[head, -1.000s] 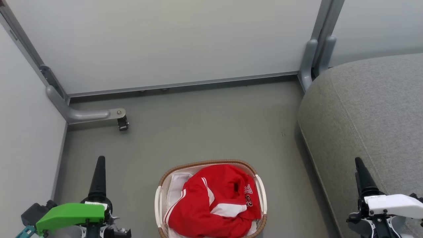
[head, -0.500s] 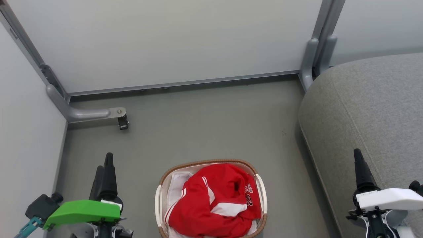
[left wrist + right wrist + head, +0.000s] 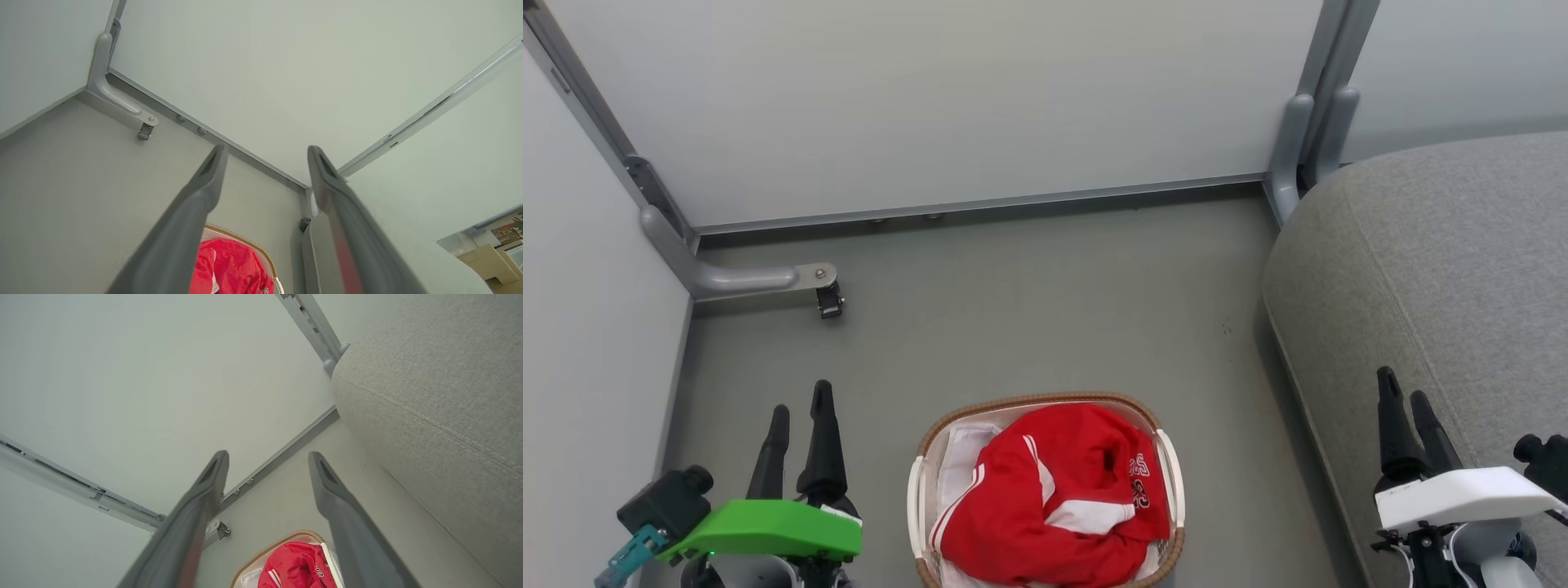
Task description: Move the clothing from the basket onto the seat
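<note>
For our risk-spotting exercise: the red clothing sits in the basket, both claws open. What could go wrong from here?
1. The white sheet lies against the red clothing in the basket; a deep grab might lift it too.
2. The clothing is bunched, so a loose end could trail onto the floor short of the seat.

1. The left gripper [image 3: 801, 398] stands left of the basket [image 3: 1045, 399], clear of it. Its two dark fingers point up the head view, spread apart, with nothing between them.
2. Its wrist carries a green cover [image 3: 760, 527], level with the basket's near half, and a dark block [image 3: 666, 508] sits on the side away from the basket.
3. The right gripper [image 3: 1401, 384] stands right of the basket, farther off than the left one. Its fingers are likewise parted and empty.
4. Its wrist wears a white cover [image 3: 1462, 496]. The arm behind it is cut off at the frame edge, so its bend is hard to judge.
</note>
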`<state>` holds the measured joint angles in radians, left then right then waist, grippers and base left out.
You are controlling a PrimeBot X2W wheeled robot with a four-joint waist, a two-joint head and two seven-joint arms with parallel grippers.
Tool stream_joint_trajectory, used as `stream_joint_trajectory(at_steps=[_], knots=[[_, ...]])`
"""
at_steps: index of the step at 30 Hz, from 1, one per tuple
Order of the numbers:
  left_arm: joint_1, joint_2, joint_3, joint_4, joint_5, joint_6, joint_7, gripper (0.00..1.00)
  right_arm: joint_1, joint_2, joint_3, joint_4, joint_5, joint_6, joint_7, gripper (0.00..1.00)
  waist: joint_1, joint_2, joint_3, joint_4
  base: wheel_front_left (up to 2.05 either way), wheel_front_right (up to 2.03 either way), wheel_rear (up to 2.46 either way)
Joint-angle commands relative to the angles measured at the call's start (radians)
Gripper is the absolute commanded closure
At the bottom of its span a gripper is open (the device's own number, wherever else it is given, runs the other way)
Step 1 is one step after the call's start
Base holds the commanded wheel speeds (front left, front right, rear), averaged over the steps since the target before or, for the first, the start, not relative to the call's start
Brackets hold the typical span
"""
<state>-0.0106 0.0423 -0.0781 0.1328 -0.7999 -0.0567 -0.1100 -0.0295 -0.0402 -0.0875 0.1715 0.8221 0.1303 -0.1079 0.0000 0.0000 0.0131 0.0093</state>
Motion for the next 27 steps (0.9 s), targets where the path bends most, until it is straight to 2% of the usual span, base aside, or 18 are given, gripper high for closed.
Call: stream_joint_trajectory(at_steps=[1,11,27], knots=[[0.002,0.006,-0.009,-0.015,0.045,0.007,-0.011,0.00,0.005,-0.006,0.003,-0.016,-0.041,0.000,-0.013,0.00,0.0000,0.0000,0.000,0.000,0.00,0.00,0.00],[0.022,0.007,-0.025,-0.005,0.188,0.022,-0.037,0.00,0.015,-0.008,0.024,-0.017,-0.199,0.000,-0.041,0.00,0.0000,0.0000,0.000,0.002,0.00,0.00,0.00],[0.044,0.009,-0.035,0.028,0.338,0.033,-0.078,0.00,0.026,-0.009,0.051,-0.010,-0.412,0.000,-0.080,0.00,0.0000,0.0000,0.003,0.007,0.00,0.00,0.00]])
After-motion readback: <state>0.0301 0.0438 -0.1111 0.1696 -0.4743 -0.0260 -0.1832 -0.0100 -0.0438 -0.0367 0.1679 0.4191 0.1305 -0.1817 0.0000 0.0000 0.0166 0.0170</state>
